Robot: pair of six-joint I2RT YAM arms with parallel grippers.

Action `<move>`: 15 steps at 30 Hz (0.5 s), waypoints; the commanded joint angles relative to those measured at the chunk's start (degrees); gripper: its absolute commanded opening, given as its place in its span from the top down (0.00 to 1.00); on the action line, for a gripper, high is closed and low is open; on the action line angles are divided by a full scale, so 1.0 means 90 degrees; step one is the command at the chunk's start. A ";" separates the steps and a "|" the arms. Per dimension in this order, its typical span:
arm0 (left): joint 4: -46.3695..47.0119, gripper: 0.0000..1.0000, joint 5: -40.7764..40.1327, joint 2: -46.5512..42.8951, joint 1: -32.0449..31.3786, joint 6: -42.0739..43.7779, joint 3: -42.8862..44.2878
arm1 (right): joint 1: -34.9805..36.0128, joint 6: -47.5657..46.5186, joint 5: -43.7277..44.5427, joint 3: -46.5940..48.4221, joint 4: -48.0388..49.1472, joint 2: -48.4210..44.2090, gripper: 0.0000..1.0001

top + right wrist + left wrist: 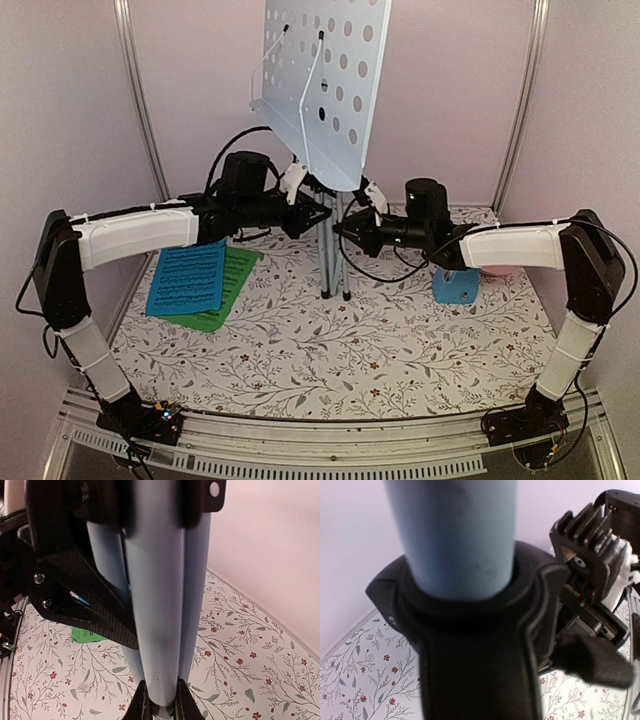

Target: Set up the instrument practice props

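Observation:
The music stand (325, 80) stands upright at the back centre, its silver tripod legs (335, 262) folded together. My left gripper (322, 213) meets the stand's black collar (470, 630) from the left and seems shut on it; the collar hides its fingers in the left wrist view. My right gripper (160, 700) is shut on one pale tripod tube (155, 605) from the right. The blue sheet (187, 278) lies on the green sheet (228, 290) at the left. The small blue metronome (455, 285) stands under my right arm.
A pink plate (500, 270) peeks out behind my right forearm. The floral table cover (330, 350) fills the floor. Pale walls with metal corner posts (140, 100) close in the back and sides. My right gripper's body (590, 575) shows beside the collar.

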 commanded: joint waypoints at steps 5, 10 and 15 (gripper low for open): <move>0.0587 1.00 -0.0219 -0.1327 0.0620 0.0430 -0.0050 | -0.0457 0.0403 0.0609 -0.0541 -0.0107 -0.0887 1.00; 0.0583 1.00 -0.0276 -0.1633 0.0648 0.0524 -0.0397 | -0.0466 0.0356 0.0749 -0.0960 -0.0129 -0.1086 1.00; 0.0492 1.00 -0.0419 -0.1882 0.0654 0.0663 -0.0586 | -0.0503 0.0362 0.0847 -0.1379 -0.0098 -0.1238 1.00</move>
